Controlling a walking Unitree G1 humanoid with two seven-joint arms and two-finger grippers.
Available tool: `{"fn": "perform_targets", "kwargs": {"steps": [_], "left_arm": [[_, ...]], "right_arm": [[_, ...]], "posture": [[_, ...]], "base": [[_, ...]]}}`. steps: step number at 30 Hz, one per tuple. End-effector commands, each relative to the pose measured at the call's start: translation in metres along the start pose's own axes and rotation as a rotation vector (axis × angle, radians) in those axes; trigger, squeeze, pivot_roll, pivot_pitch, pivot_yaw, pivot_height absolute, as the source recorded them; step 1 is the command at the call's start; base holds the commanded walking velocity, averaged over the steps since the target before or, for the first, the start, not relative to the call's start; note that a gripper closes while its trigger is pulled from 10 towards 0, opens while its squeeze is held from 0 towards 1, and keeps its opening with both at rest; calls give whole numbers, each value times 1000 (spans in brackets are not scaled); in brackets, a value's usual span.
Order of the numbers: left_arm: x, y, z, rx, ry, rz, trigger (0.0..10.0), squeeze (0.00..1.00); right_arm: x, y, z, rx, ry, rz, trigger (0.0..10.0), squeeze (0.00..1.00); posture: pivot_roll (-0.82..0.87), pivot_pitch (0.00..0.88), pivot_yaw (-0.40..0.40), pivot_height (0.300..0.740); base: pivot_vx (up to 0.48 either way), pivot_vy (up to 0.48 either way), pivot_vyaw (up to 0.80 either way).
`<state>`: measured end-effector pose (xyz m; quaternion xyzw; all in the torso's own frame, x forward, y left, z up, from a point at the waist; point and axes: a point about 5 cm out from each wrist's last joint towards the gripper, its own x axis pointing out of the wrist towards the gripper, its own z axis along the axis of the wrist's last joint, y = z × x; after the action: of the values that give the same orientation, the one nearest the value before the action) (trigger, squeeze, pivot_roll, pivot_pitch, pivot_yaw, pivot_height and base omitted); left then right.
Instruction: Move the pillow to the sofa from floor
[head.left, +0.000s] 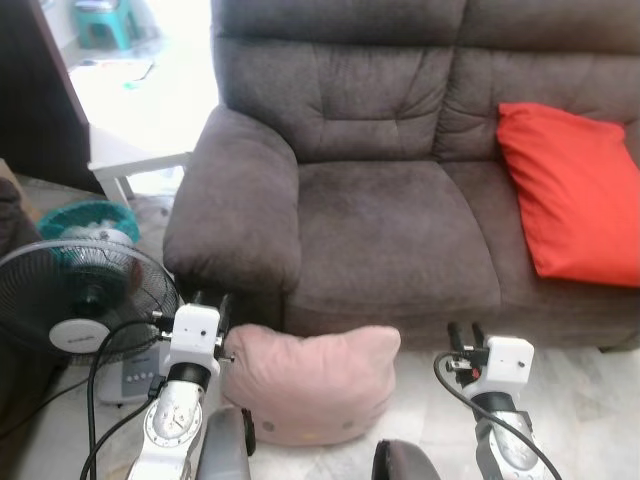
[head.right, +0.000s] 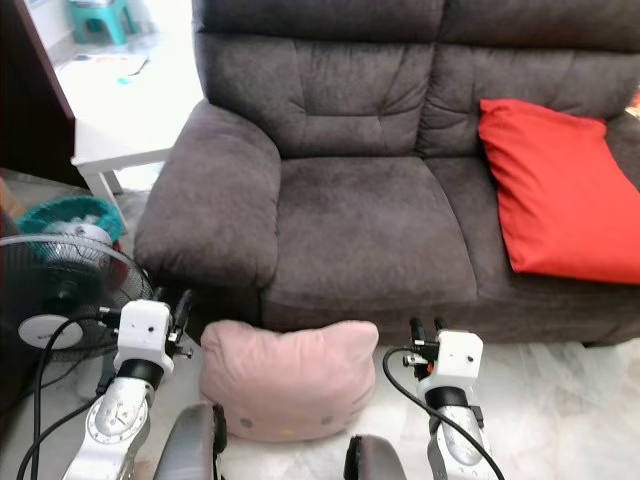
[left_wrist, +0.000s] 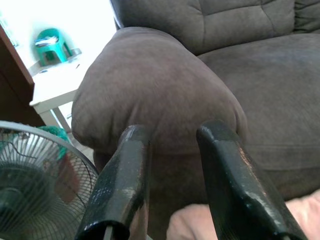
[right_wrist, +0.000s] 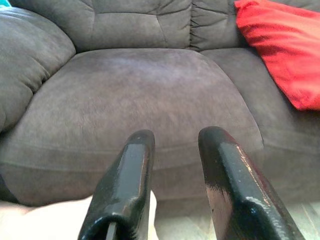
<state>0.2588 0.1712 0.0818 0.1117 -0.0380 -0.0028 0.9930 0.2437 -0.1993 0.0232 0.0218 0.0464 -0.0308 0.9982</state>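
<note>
A pink cat-faced pillow lies on the pale floor, against the front of the dark brown sofa. My left gripper hangs just left of the pillow, below the sofa's armrest. Its fingers are open with nothing between them. My right gripper is a little to the right of the pillow, low in front of the seat, also open and holding nothing. A pink edge of the pillow shows beside the right fingers in the right wrist view.
A red cushion leans on the sofa's right seat. A black standing fan with a cable is on the floor at my left. Behind it stand a white low table and a green stool.
</note>
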Motion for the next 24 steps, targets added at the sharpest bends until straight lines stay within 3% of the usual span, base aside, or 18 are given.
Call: {"fn": "perform_targets", "kwargs": {"steps": [1,24], "left_arm": [[0,2,0,1,-5,15,10000,0],[3,2,0,-2,-4,15,10000,0]], "right_arm": [[0,-1,4,-2,-20,-4,10000,0],[0,3,6,-1,-21,9,10000,0]], "posture": [[68,49,-56,547],[61,40,-49,547]], "base": [[0,0,0],[0,0,0]]}}
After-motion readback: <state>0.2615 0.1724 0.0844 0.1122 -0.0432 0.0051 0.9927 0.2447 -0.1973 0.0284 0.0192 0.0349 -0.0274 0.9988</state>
